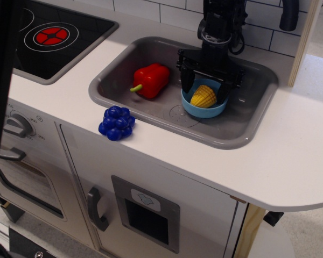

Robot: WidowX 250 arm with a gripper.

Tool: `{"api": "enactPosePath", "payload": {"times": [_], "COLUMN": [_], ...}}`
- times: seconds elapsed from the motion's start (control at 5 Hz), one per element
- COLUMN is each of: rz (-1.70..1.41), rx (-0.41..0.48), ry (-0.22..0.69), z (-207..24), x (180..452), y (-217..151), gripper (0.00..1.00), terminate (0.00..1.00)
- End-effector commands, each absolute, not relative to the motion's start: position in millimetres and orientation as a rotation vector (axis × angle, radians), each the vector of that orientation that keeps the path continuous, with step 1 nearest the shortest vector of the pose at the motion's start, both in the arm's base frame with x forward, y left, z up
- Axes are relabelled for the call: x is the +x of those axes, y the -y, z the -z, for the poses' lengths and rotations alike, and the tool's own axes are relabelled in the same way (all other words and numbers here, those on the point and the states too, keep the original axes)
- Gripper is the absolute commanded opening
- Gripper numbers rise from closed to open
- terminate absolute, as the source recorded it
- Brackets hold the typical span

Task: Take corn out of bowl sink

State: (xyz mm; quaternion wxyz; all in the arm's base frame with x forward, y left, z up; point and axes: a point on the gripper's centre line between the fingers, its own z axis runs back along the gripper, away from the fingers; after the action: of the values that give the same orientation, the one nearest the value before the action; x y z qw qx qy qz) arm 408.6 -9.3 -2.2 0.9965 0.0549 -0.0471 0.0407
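White tiles are running along the far wall behind a toy kitchen, with a stove (pixel 54 37) at the left and a grey sink (pixel 151 110) set into the pale surface (pixel 290 161). My fingers (pixel 209 90) are hanging spread apart over the blue bowl (pixel 204 110), one prong at its left rim and one at its right, and they are not gripping anything. Between them the corn (pixel 203 97) is lying in the bowl, tilted, its broad end pointing toward the right. The bowl is sitting on the sink floor toward the right, near the drain mark, with a red pepper (pixel 149 80) well apart on the left. A bunch of blue grapes (pixel 115 123) is resting on the surface near the sink's front left corner.

I am judging the corn to be light, hollow, stiff plastic, so it should not be crushing under a firm squeeze. Its ridged rows are offering some bite, but the tapered shape could be squirting out if I am pinching near the narrow end. Closing across the thick middle looks safest, low enough to catch the cob yet clear of the bowl's rim, or the light bowl may be lifting with it.
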Motion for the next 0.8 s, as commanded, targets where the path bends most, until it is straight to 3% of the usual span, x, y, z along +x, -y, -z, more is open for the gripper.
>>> {"api": "enactPosePath", "payload": {"times": [0.0, 0.2, 0.6], "rz": [-0.138, -0.168, -0.23], "rx": [0.089, 0.06, 0.025], "ry": [0.136, 0.142, 0.222], "z": [-16.3, -26.0, -74.5], "x": [414.4, 418.8, 417.9], "y": [18.9, 20.2, 14.0], "gripper": [0.0, 0.0, 0.0], "terminate": [0.0, 0.0, 0.0]}}
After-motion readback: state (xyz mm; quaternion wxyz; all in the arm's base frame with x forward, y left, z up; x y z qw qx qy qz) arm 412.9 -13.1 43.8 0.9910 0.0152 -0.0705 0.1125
